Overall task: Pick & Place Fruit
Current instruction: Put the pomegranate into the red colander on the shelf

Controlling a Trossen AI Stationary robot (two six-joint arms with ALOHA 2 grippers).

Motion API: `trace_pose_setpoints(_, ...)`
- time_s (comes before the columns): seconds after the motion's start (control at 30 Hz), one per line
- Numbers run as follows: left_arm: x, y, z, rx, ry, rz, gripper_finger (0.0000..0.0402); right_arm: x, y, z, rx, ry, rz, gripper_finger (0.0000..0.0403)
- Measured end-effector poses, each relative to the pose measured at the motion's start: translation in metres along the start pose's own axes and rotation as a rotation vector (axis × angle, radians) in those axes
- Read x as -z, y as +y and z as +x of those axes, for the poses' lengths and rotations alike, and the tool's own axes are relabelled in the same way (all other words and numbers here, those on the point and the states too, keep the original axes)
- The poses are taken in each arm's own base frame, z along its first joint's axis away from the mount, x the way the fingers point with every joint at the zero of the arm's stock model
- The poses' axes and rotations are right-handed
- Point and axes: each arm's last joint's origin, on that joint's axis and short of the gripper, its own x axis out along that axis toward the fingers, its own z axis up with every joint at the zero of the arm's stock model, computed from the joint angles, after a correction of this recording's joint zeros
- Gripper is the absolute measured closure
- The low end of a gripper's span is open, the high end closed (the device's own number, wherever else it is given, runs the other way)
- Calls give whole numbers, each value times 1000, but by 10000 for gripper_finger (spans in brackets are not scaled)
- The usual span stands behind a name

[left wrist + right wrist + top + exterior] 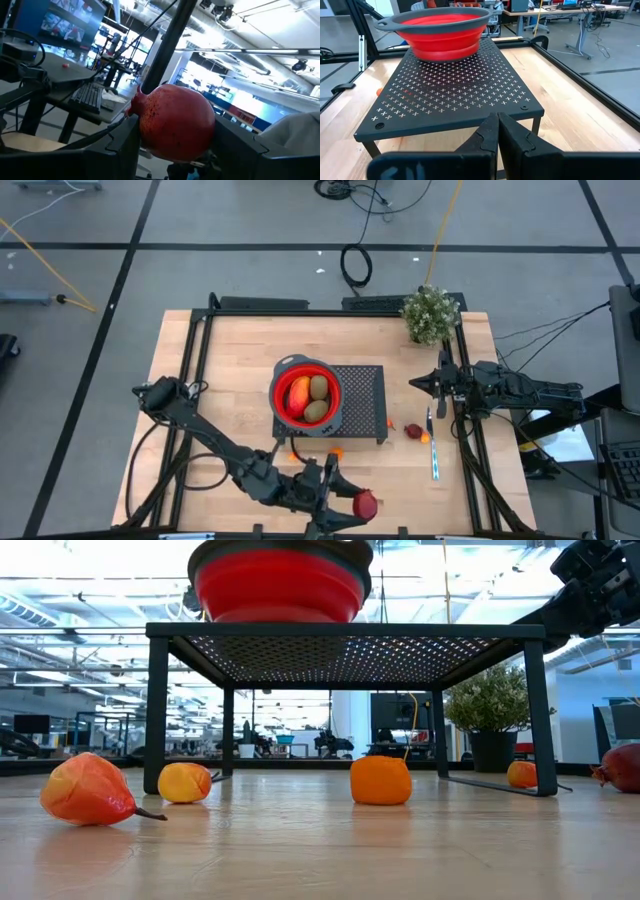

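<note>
Take the red bowl (305, 397) as your landmark: it sits on the left part of the black perforated rack (360, 402), in the middle of the wooden bench (230, 370). Inside it you have two brown oval fruits (318, 400) and the longer red-orange-yellow fruit (297, 395) lying beside them. Your left gripper (352, 502) is well away from the bowl, toward the near edge of the bench, and its jaws are clamped on a dark red fruit (172, 122); from the left wrist you see that fruit filling the gap between the two fingers (120, 142), lifted off the bench. Your right gripper (417, 384) waits to the right of the bowl, just past the far end of the rack, with its jaws pressed together on nothing. Another dark red fruit (413, 430) lies on the bench near the rack's right corner, beside a thin pale-handled utensil (434, 450). A small orange ball (336, 452) rests on the bench just in front of the rack, below the bowl. A leafy potted plant (431, 313) stands at the far right corner of the bench.
</note>
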Motion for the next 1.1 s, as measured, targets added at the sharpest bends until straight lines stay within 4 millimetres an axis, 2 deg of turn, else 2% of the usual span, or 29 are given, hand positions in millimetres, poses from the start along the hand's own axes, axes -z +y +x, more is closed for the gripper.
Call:
trace_pose_setpoints(0.13,-1,3,0,-73,-30,-82,192,0,0,0,0,-1,0,403)
trace_pose_setpoints(0.33,-6,17,3,-254,-151,-346,192,0,0,0,0,0,0,403)
trace_pose_setpoints(0.5,-11,25,4,-303,-242,-534,192,0,0,0,0,0,0,403)
trace_pose_setpoints(0.7,-18,33,6,-303,-331,-679,192,0,0,0,0,0,0,403)
trace_pose_setpoints(0.9,-20,36,7,-306,-341,-686,192,0,0,0,0,0,0,403)
trace_pose_setpoints(1.1,-13,38,8,-361,-249,-485,192,0,0,0,0,0,0,403)
